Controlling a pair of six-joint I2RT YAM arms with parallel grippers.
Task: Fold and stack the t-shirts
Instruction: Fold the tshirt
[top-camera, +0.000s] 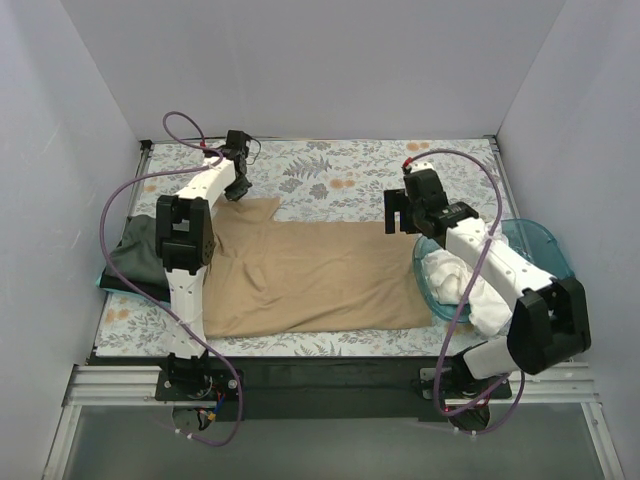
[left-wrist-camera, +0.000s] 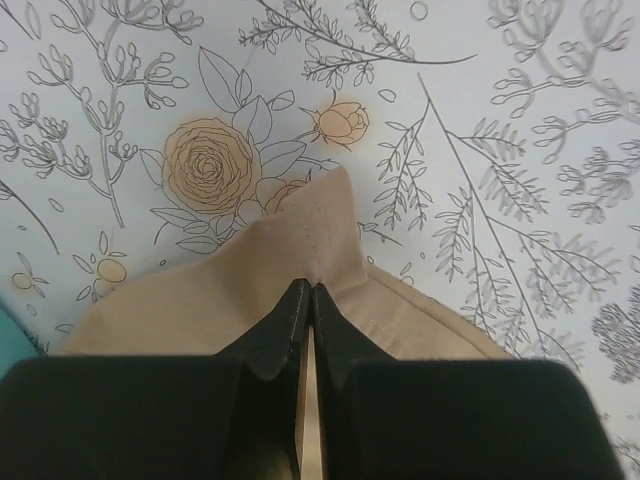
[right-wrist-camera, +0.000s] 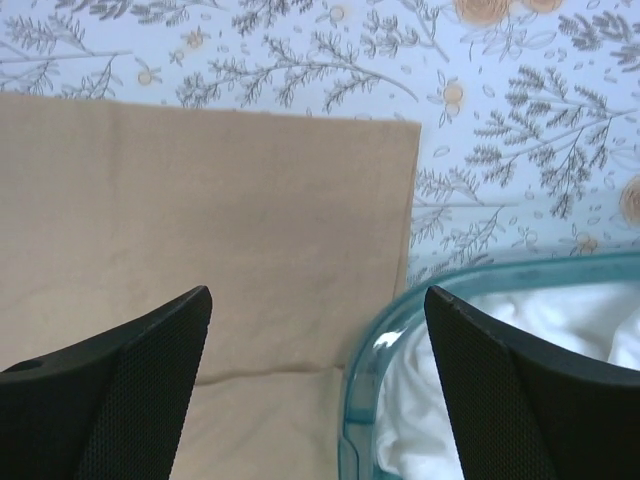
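Your left end effector (left-wrist-camera: 310, 292) has its two fingers pressed together on a raised peak of the tan t-shirt (top-camera: 310, 275). It grips at the shirt's far left corner, where the cloth is drawn up into a point over the flower-printed counter (top-camera: 340, 165). The rest of that shirt lies spread across the middle of the counter, reaching from under your left arm (top-camera: 185, 250) to the teal tub (top-camera: 545, 245) on the right. Your right end effector (right-wrist-camera: 315, 330) hangs above the shirt's right edge with its fingers spread wide and nothing between them. Its wrist view shows the shirt's square far right corner and, just beside it, the tub's curved rim. White t-shirts (top-camera: 460, 285) are heaped in the tub. A dark grey-green t-shirt (top-camera: 135, 255) lies bunched at the counter's left edge, just beside the tan one and partly hidden by the left arm.
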